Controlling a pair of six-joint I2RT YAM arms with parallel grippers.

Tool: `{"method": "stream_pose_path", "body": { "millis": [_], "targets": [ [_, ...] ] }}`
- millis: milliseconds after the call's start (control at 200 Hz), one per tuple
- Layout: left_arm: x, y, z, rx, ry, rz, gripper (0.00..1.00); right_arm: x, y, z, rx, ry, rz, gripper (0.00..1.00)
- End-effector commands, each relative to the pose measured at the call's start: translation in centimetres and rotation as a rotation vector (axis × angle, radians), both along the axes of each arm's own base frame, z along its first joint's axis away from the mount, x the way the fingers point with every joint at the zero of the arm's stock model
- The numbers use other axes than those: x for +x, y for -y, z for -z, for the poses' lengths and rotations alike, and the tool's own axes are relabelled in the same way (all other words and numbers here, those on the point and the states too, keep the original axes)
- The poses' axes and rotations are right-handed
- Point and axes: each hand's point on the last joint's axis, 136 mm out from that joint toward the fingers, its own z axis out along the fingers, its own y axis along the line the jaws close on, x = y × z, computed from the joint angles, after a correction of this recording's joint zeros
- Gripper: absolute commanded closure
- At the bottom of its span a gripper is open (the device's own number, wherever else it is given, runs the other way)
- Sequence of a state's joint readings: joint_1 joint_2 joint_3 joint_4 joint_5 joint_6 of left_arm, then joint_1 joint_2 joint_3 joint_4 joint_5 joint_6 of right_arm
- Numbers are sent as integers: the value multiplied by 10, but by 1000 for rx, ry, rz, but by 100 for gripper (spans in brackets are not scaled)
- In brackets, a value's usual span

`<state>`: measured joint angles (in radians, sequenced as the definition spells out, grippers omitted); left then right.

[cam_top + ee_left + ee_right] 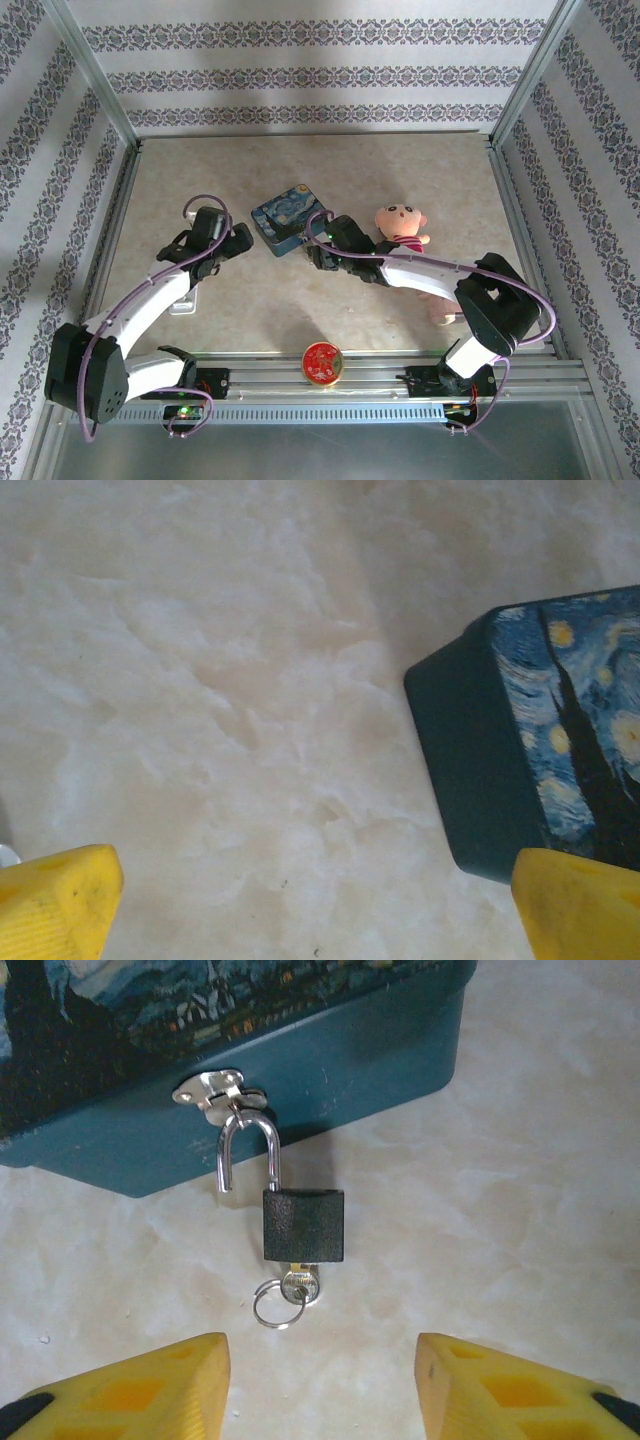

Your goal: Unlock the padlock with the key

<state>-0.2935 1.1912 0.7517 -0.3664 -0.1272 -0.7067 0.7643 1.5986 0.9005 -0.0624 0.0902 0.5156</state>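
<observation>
Padlock hangs from the hasp on the tin, its body lying on the table and one shackle leg clear of the body — the key sits in the keyhole. Right gripper hovers near the key, fingers parted and empty. Left gripper, by the tin's corner, is spread wide — nothing held.

1. Blue painted tin: rectangular, swirling night-sky lid, dark teal walls, silvery hasp on one wall.
2. Plush doll: pink face, striped top, lying just right of the tin.
3. Red-and-gold disc: round, well nearer than the tin, on the metal rail.
4. Beige marbled tabletop under the tin.
5. Patterned wallpaper walls beyond the tin.
</observation>
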Motion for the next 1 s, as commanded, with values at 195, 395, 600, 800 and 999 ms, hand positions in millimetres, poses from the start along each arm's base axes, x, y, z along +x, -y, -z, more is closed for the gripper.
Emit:
{"method": "stream_pose_path", "body": {
  "millis": [195,395,600,800,999],
  "targets": [
    [18,5,14,-23,-26,36,1,9,4,3,-98,18,50,2],
    [25,6,14,-32,6,28,1,12,3,8,-134,3,48,2],
    [28,6,20,-26,-11,24,1,16,3,14,-178,-3,51,2],
    [31,12,29,-43,-50,36,1,21,-2,16,-200,-8,42,2],
    [38,19,27,-76,-40,53,1,23,-16,30,-199,-43,-11,5]
  ]
}}
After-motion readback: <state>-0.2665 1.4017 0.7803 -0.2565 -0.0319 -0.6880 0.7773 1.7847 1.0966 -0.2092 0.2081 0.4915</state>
